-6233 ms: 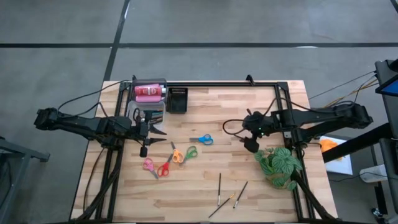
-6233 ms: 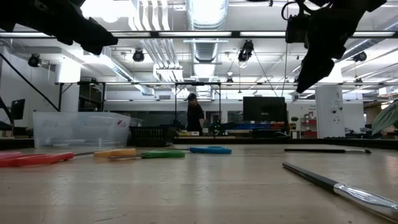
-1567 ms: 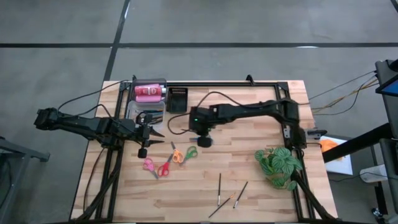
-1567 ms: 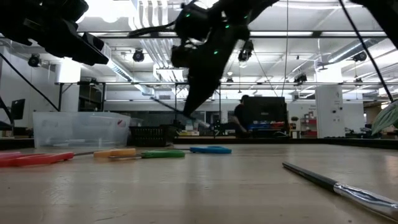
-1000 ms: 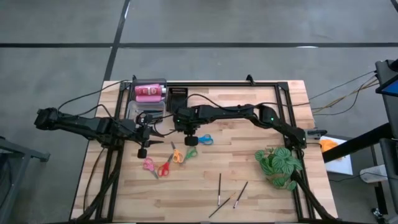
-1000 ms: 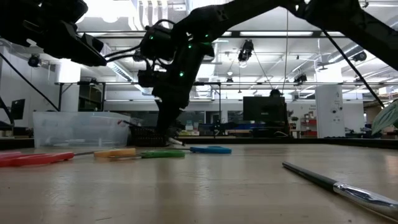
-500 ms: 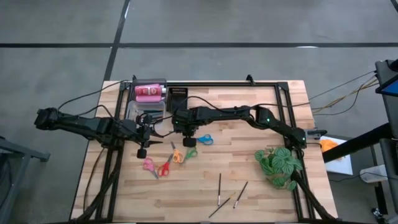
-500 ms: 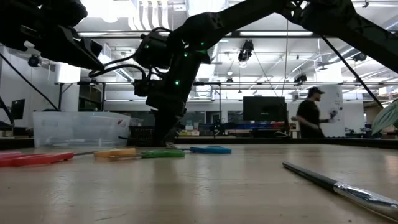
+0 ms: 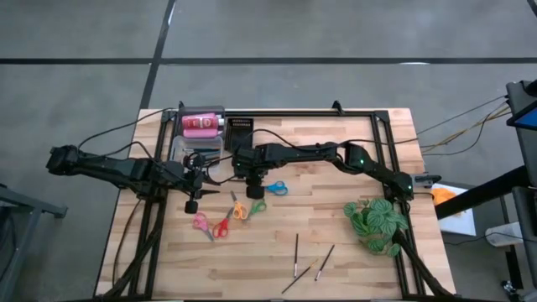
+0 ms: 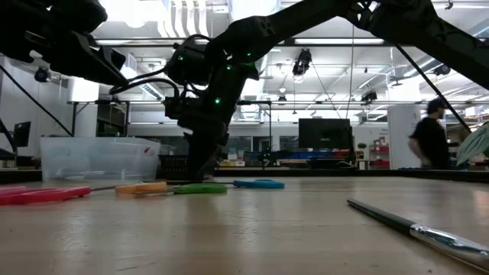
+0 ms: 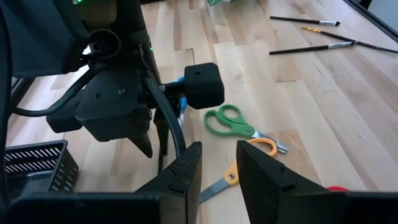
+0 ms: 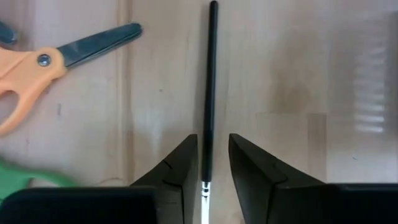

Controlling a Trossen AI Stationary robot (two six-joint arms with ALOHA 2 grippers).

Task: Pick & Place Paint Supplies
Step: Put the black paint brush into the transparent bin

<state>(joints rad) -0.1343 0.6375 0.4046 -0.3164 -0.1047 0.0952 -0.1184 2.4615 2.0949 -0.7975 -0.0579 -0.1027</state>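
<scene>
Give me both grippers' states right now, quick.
Left gripper: open, empty, hovering near the clear tub.
Right gripper: open, fingers astride a black brush lying on the table.

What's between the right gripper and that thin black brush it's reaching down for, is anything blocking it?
Nothing visible. The right gripper has its fingers parted on either side of the black brush, which lies flat on the table running between them. The orange scissors lie off to one side, clear of the brush.
</scene>
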